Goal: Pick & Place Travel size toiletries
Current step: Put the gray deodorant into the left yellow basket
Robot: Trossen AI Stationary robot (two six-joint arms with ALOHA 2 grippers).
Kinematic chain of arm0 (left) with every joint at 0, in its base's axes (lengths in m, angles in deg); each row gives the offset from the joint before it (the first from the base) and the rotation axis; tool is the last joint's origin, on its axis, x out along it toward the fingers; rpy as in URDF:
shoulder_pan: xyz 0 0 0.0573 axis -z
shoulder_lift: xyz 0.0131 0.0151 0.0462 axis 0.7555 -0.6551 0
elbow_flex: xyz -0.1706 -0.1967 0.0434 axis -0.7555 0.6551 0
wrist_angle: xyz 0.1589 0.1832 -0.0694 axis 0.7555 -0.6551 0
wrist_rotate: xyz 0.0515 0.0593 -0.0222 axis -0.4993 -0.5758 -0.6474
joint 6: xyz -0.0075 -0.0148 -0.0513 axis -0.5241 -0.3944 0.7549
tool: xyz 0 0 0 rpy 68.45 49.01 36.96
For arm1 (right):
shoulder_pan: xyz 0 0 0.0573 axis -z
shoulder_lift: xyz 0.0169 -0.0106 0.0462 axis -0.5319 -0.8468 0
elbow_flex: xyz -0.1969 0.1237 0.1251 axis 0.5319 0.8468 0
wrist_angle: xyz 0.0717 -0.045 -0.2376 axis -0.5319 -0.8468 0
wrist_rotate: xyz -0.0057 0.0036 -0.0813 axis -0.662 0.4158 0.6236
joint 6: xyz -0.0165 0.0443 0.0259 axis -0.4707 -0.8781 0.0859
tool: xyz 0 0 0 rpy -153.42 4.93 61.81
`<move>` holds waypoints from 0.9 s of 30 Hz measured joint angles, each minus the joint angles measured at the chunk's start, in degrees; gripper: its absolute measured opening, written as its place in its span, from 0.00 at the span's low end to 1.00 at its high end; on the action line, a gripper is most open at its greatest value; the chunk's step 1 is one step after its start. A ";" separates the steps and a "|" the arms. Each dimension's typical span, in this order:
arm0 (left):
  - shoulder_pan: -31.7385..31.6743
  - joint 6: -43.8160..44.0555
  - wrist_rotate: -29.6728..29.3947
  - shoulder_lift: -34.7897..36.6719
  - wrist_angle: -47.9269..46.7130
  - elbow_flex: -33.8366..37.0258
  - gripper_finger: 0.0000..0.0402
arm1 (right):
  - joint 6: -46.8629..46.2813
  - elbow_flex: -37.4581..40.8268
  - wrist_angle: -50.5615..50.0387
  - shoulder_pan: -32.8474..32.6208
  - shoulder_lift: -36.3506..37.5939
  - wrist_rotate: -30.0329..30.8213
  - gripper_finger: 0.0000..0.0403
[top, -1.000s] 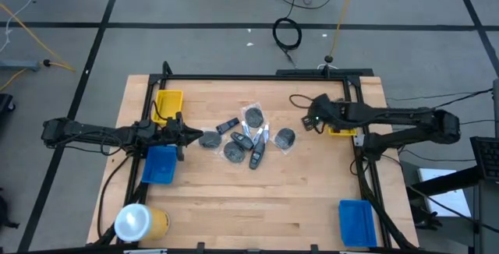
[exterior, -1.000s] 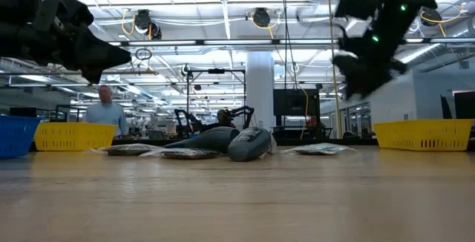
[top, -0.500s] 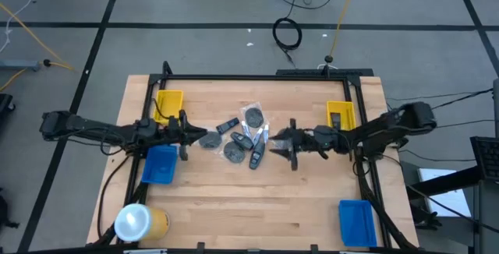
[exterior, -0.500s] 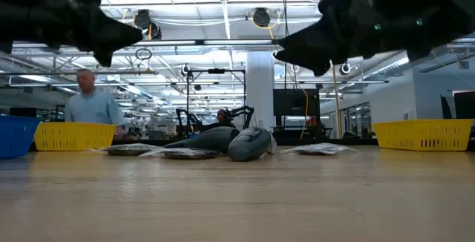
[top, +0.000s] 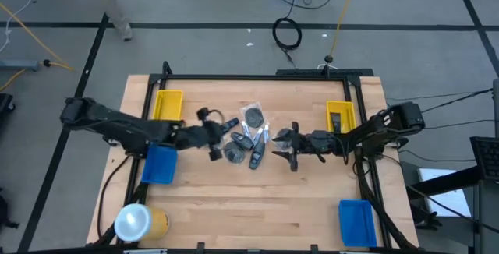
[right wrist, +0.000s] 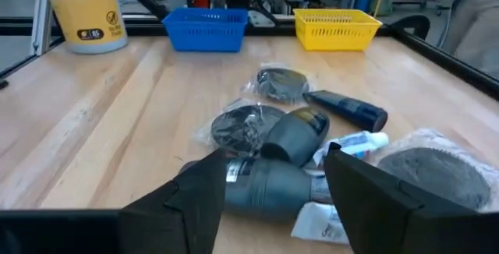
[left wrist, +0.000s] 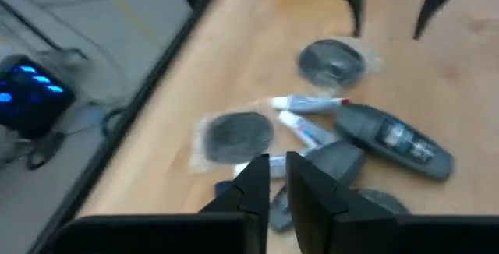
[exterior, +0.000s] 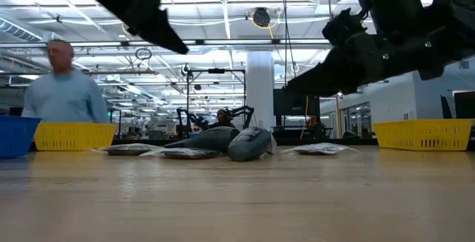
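The toiletries lie in a loose pile [top: 243, 139] mid-table: grey discs in clear wrap [left wrist: 331, 58] [right wrist: 242, 125], dark oblong bottles [left wrist: 394, 139] [right wrist: 347, 107] and pale tubes [left wrist: 308, 104] [right wrist: 355, 143]. My left gripper [top: 222, 139] [left wrist: 278, 182] hangs over the pile's left edge, well above the table [exterior: 159, 23], its fingers almost together and holding nothing. My right gripper [top: 274, 142] [right wrist: 269, 195] hovers at the pile's right edge, open, with a dark bottle [right wrist: 265, 180] just ahead of its fingers.
A yellow tray [top: 168, 104] and a blue tray [top: 160, 164] sit at the table's left edge, and a yellow tray [top: 340, 116] at the right. Another blue tray [top: 357, 223] is at the near right corner, a yellow cylinder [top: 140, 221] at the near left. A person [exterior: 63, 93] walks behind the table.
My right gripper swung from over the right yellow tray toward the table's left and came down to the pile's right edge, then held there. My left gripper moved from beside the blue tray toward the right, over the pile, rising and tipping downward.
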 joint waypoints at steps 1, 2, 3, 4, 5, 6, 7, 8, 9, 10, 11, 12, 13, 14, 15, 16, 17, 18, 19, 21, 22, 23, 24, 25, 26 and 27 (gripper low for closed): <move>-0.58 -0.59 2.59 -1.77 -0.37 -1.13 0.16 | -0.71 0.19 -0.38 0.02 0.01 -0.01 0.57; -1.21 -1.49 5.69 -3.55 -0.60 -1.99 0.19 | -1.32 0.50 -0.90 0.00 0.01 -0.05 0.59; -1.81 -2.43 8.72 -5.27 -0.44 -2.71 0.23 | -1.76 0.90 -1.30 0.00 0.01 -0.19 0.62; -2.38 -3.38 11.57 -7.00 0.17 -3.35 0.28 | -1.96 1.31 -1.34 0.02 0.00 -0.59 0.65; -2.91 -4.62 14.15 -8.45 1.36 -3.69 0.33 | -2.07 1.69 -1.04 0.02 -0.01 -1.38 0.67; -3.31 -5.89 15.97 -9.76 2.65 -3.78 0.38 | -2.31 2.10 -0.45 0.02 -0.01 -1.54 0.70; -3.87 -7.13 17.43 -11.34 3.95 -3.78 0.44 | -2.54 2.50 0.03 0.00 -0.01 -1.55 0.72; -4.40 -8.17 18.63 -12.91 5.08 -3.78 0.49 | -2.62 2.86 0.23 0.00 -0.01 -1.60 0.73; -5.03 -9.22 20.12 -14.65 6.15 -3.77 0.54 | -2.64 3.19 0.26 0.00 -0.01 -1.60 0.75; -5.57 -10.29 21.82 -16.43 7.23 -3.76 0.58 | -2.65 3.57 0.39 0.00 -0.01 -1.60 0.76; -6.10 -11.26 23.33 -18.02 8.27 -3.76 0.62 | -2.65 3.93 0.87 0.00 -0.01 -1.59 0.77; -6.50 -11.79 24.01 -19.67 9.46 -3.74 0.65 | -2.61 4.24 1.61 0.00 -0.01 -1.60 0.77; -6.87 -11.89 23.88 -21.16 10.75 -3.74 0.67 | -2.55 4.50 2.32 0.00 0.00 -1.62 0.77; -7.18 -11.99 22.56 -22.60 11.96 -3.74 0.69 | -2.54 4.76 2.84 0.00 0.01 -1.62 0.77; -7.49 -11.99 20.56 -23.99 13.19 -3.74 0.70 | -2.52 5.04 3.01 0.00 0.01 -1.64 0.77; -7.79 -11.95 18.54 -25.04 14.12 -3.74 0.70 | -2.48 5.21 2.78 0.00 0.01 -1.66 0.76; -8.10 -11.92 17.13 -26.02 14.86 -3.72 0.70 | -2.36 5.39 2.79 0.00 -0.01 -1.66 0.76; -8.44 -11.94 16.94 -26.83 15.43 -3.72 0.70 | -2.12 5.56 2.81 0.00 0.01 -1.66 0.75; -8.72 -11.82 17.20 -27.61 15.54 -3.72 0.69 | -1.91 5.69 2.85 0.02 0.01 -1.66 0.75; -9.23 -10.63 19.26 -29.15 15.44 -3.72 0.67 | -1.41 5.97 2.78 0.02 0.01 -1.66 0.75; -9.49 -9.74 20.02 -29.98 15.69 -3.72 0.65 | -1.09 6.09 2.82 0.02 0.01 -1.66 0.74; -9.78 -8.76 20.76 -30.54 15.92 -3.73 0.64 | -0.73 6.23 2.82 0.02 0.01 -1.66 0.74; -9.99 -7.89 20.87 -31.00 15.72 -3.71 0.62 | -0.43 6.35 2.82 0.02 0.01 -1.66 0.74; -10.22 -7.03 20.88 -31.48 15.69 -3.70 0.60 | -0.15 6.46 2.80 0.02 0.01 -1.66 0.74; -10.31 -6.39 20.86 -31.99 15.85 -3.70 0.58 | 0.11 6.53 2.79 0.02 0.01 -1.66 0.74; -10.53 -5.42 20.93 -32.07 15.90 -3.70 0.56 | 0.27 6.60 2.81 0.02 0.01 -1.64 0.74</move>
